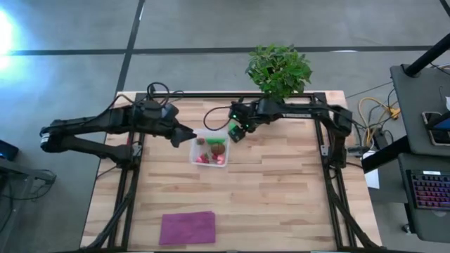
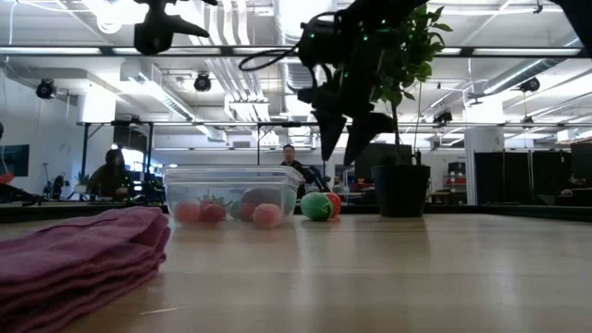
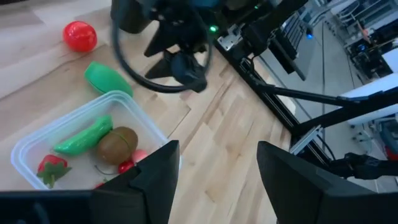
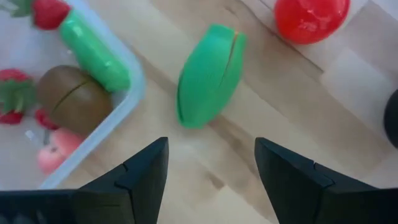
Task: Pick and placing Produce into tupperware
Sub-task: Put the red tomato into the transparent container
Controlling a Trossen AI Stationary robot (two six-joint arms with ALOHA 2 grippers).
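Sitting near the table's middle, the tupperware [image 1: 209,150] is a clear, squarish tub with rounded corners and no lid. Inside lie a long green piece [image 4: 94,50], a brown kiwi-like ball [image 4: 73,99], strawberries [image 4: 13,93] and a pink piece [image 4: 57,152]. Just outside its wall rest a green oval piece [image 4: 210,74] and, beyond it, a red round one [image 4: 311,17]. Above the oval, the right gripper [image 1: 239,131] hangs with fingers apart, empty. At the tub's other side the left gripper [image 1: 188,135] hovers, fingers apart, empty.

Green oval [image 4: 209,74], red ball [image 4: 310,18], purple cloth [image 1: 187,228]
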